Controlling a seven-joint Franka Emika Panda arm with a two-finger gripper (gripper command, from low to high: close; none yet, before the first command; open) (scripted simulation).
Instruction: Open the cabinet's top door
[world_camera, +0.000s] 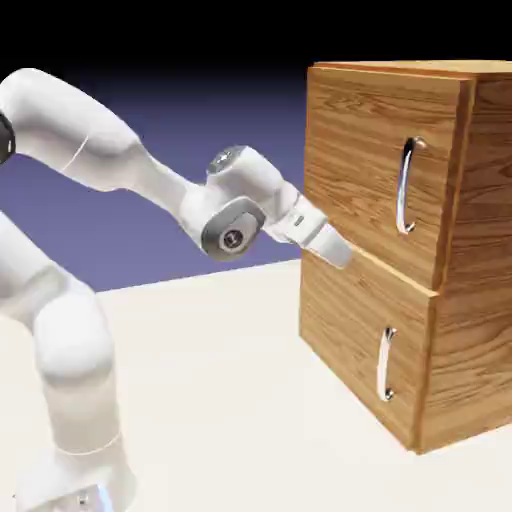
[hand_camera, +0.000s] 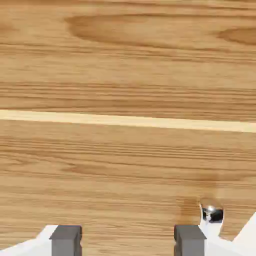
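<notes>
While the top door (world_camera: 360, 150) stands shut, its curved silver handle (world_camera: 403, 190) gleaming, the gripper (hand_camera: 128, 241) (fingers (hand_camera: 190, 242) spread wide) hovers near the wood-grain cabinet (world_camera: 482, 220).

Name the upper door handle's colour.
Shiny silver on the upper door handle, clearest in the exterior view.

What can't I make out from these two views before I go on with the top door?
- Gripper against the cabinet: whether the fingertips touch it can't be told in either view.
- Handle in the hand view: cut off by the bottom edge and partly covered by the right fingertip.
- Robot's base: cut off by the exterior view's bottom edge.
</notes>
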